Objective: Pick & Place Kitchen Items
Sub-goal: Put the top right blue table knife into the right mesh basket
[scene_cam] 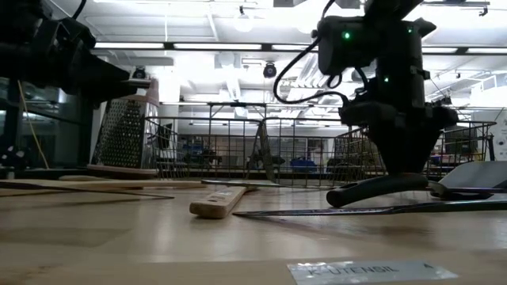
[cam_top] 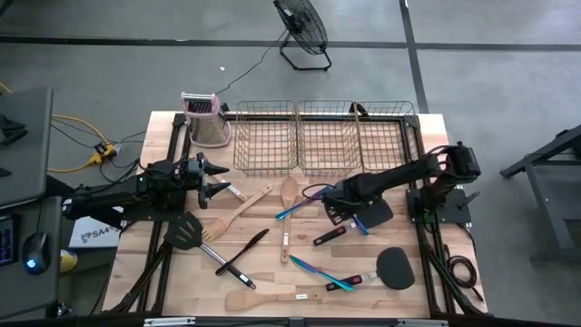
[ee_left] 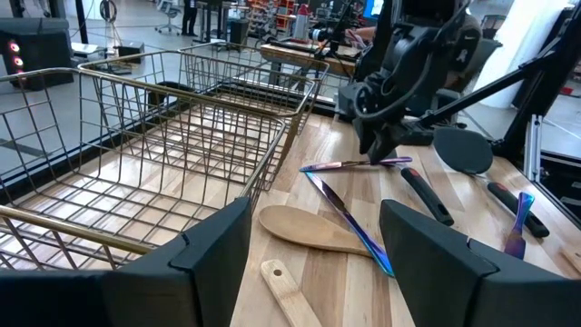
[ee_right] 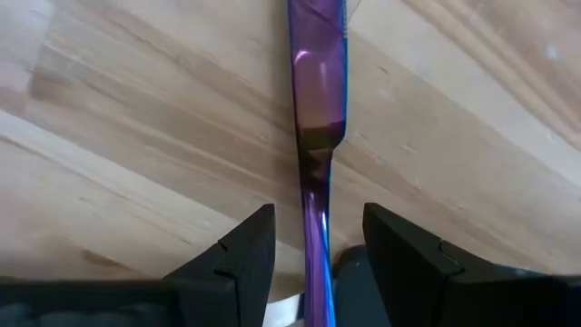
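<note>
We see the right end effector [ee_right: 313, 250] low over the table [cam_top: 182, 291], fingers part-spread w/ an iridescent purple utensil [ee_right: 316, 109] running between them; grip vs. just straddling, can't tell. Utensil lies flat, just in front of the middle wire basket [cam_top: 322, 136]. Left end effector [ee_left: 313, 250] spread wide, empty, near the grater [cam_top: 205, 118].

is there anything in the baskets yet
No, the high view shows all three wire baskets empty, with the utensils lying on the table.
</note>
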Controlling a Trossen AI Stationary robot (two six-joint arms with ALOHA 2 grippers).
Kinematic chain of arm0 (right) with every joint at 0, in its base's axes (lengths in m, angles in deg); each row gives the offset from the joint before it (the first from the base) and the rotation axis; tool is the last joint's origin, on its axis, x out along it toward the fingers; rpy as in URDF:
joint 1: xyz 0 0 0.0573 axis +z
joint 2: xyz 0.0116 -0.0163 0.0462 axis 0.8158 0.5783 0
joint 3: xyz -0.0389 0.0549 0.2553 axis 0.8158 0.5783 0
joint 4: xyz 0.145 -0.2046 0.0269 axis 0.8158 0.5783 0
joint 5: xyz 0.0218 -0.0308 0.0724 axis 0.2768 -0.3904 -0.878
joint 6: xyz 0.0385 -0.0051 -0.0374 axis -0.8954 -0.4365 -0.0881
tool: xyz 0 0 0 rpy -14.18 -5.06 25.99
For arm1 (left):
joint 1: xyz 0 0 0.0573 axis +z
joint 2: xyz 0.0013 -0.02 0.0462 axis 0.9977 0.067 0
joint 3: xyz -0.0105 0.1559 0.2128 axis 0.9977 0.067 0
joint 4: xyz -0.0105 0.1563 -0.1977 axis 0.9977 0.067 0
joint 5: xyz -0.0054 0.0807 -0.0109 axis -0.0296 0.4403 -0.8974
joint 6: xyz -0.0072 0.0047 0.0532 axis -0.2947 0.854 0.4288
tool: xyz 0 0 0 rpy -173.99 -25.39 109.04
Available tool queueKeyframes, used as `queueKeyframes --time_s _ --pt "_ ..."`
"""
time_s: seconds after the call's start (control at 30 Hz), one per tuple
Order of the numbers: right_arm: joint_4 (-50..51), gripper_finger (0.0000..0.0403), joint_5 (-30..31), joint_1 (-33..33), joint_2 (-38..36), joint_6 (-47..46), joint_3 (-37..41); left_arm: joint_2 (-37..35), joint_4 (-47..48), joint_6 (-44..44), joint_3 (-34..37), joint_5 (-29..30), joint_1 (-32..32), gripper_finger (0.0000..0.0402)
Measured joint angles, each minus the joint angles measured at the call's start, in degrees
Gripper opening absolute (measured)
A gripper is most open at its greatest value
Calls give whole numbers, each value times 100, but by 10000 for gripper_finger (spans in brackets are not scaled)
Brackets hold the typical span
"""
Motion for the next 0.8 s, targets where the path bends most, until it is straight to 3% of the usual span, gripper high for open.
queueKeyframes --time_s 0.8 --pt "-560 160 -152 -2 183 189 352 0 0 -1 0 2 1 241"
